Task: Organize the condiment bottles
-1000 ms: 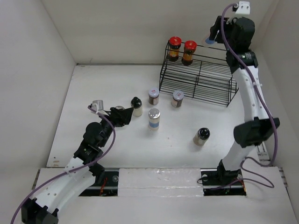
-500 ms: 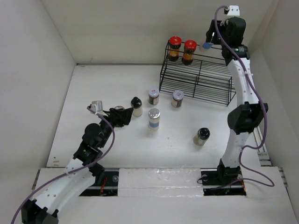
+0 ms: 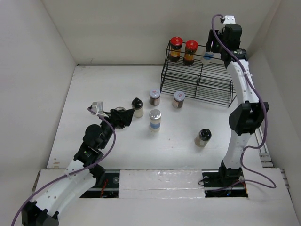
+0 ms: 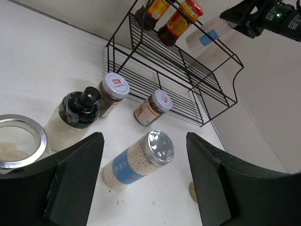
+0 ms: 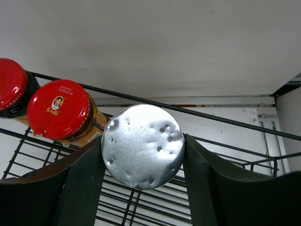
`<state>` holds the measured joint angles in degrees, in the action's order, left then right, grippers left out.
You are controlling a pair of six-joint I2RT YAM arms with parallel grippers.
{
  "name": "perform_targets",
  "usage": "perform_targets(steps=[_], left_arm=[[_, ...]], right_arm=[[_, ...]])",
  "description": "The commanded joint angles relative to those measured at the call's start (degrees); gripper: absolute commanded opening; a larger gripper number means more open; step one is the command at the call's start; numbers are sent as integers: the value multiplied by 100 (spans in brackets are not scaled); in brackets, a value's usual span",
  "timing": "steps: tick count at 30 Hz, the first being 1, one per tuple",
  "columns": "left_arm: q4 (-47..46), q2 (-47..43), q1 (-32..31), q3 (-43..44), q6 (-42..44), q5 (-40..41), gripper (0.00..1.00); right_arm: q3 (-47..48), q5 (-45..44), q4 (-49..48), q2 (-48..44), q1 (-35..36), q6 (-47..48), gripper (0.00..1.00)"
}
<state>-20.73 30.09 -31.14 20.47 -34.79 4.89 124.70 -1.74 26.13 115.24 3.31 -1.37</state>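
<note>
Right gripper jaws are pinching the silver-lidded jar by its sides at upper right, over the rack top beside the red-capped bottles, probably handling rigid, slick, breakable; left gripper jaws are hanging spread, empty.

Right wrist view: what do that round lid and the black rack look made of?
Lid of the held jar: likely thin metal, bright silver, satin sheen, small dents. Rack: probably steel wire, black coated, faintly glossy; thin straight rods joined in a grid.
</note>
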Motion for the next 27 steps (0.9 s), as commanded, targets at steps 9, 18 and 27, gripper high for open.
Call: perform_targets(steps=[9,18,27], left_arm=[[-238,-73,-24,27,60,4,67],[-282,-126,-24,-43,60,-49,67],[-335,-20,-24,27,112,-49,60]], right_arm=[[1151,332,321,675,179,-258,66],[145,-116,-710,-842,424,-373,95],[-5233,-150,-2884,-4069,2584,-373,5]])
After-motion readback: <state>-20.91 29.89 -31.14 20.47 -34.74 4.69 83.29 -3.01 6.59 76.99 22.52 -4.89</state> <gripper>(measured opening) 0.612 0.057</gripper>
